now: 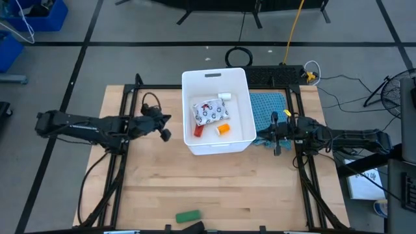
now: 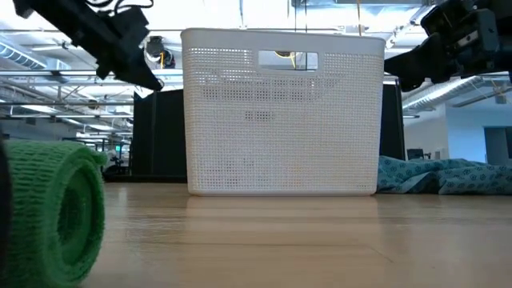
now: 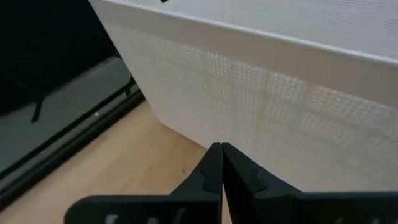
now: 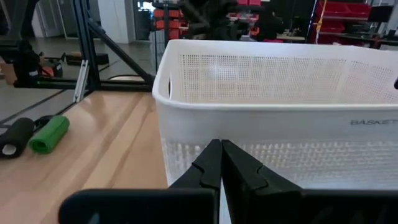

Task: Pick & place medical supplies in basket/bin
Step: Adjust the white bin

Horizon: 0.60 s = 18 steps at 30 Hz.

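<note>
Both end effectors flank the basket (image 1: 217, 112) with fingers pressed together and nothing held: the left end effector (image 1: 166, 134) hangs just beside its left wall, the right end effector (image 1: 277, 148) near its right wall, above the teal cloth (image 1: 268, 107). Inside the basket lie the white pouch (image 1: 211, 112), a red bottle (image 1: 198, 130), an orange bottle (image 1: 223, 129) and a white bottle (image 1: 225, 96). Well apart, at the counter (image 1: 149, 188) edge, the green roll (image 1: 188, 216) and a dark roll (image 4: 15, 136) lie touching, probably next to go in.
</note>
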Motion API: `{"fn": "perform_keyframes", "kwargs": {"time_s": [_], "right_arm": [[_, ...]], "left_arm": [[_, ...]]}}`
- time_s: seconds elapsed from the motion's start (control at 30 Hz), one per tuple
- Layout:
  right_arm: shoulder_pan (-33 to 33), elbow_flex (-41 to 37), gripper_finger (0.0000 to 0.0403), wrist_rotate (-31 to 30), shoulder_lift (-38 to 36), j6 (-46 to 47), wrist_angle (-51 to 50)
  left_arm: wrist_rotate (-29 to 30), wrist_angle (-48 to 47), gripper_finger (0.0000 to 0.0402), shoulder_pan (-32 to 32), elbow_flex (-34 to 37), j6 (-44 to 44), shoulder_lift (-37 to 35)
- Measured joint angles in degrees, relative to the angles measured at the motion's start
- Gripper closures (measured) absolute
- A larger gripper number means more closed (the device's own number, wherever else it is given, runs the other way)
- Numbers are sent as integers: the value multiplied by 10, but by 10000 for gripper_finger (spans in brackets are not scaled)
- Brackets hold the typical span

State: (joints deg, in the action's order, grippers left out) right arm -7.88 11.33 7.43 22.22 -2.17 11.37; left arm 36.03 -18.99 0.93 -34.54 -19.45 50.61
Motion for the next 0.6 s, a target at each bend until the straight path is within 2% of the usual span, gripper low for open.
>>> {"fn": "perform_keyframes", "kwargs": {"time_s": [0.23,0.43,0.6], "right_arm": [[0,0,403,1,72,-10,63],[0,0,403,1,128,-20,102],[0,0,403,1,146,-25,107]], "left_arm": [[-74,62,400,-56,6,17,23],[-119,106,400,-79,6,29,58],[-148,127,401,-88,6,41,93]]}}
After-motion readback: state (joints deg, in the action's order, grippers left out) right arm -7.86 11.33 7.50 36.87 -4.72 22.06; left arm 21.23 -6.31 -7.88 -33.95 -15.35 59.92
